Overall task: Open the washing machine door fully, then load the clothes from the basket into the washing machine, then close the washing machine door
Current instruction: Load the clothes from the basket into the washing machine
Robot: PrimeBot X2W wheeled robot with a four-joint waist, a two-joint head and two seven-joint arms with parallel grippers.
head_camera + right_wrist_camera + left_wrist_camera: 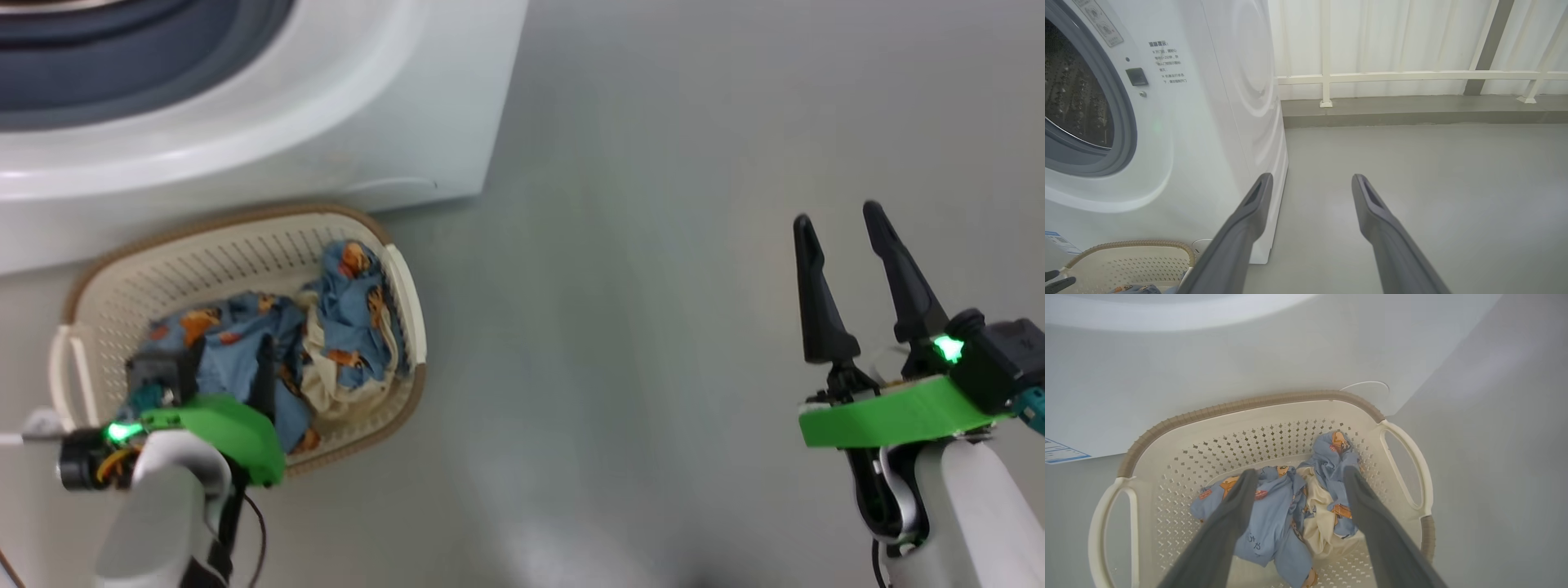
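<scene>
**Grey floor [653,286], basket at the washer's foot**

Clothes [1274,526], printed blue and plain cream, lie heaped in the basket [1241,433], which stands just in front of the washing machine [326,106]. The left claw [1299,473] hangs over the heap, fingers spread either side of it, pinching nothing. The right claw [837,216], likewise spread and empty, hovers well apart over the floor.

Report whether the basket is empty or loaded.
Loaded: the basket holds the clothes, blue printed and cream fabric bunched on its floor, well below the rim.
</scene>
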